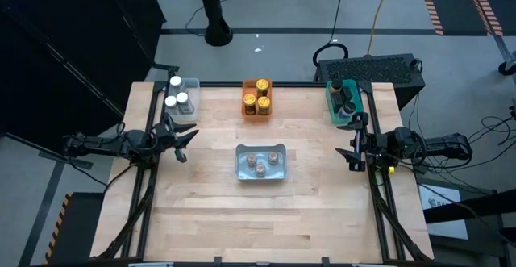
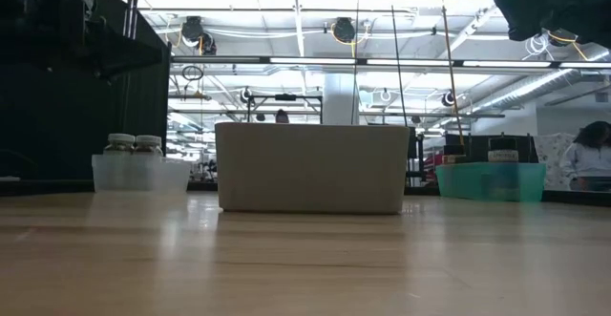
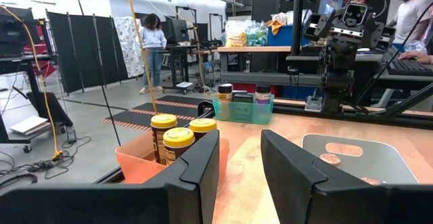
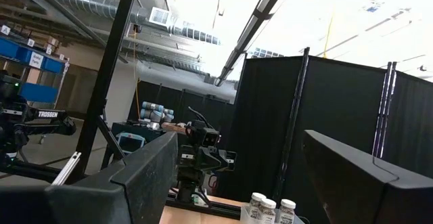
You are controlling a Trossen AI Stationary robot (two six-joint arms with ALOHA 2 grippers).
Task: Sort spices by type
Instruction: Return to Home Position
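The spices stand sorted in four bins. White-lidded jars [image 1: 176, 93] fill a clear bin [image 1: 191, 84] at the far left. Gold-lidded jars [image 1: 258, 99] sit in an orange bin [image 1: 245, 85]. Black-lidded jars [image 1: 347, 99] are in a green bin [image 1: 331, 106] at the far right. Brown-lidded jars [image 1: 261, 164] rest in a grey bin [image 1: 242, 173] at the table's middle. My left gripper [image 1: 184, 143] hovers mostly shut by the left edge, and my right gripper [image 1: 355, 148] hovers open by the right edge. Neither has anything between its fingers.
The near half of the wooden table [image 1: 266, 227] holds nothing. Black frame rails [image 1: 145, 210] run along both side edges. A black box lies beyond the far right corner. People [image 3: 153, 45] stand in the room beyond the table.
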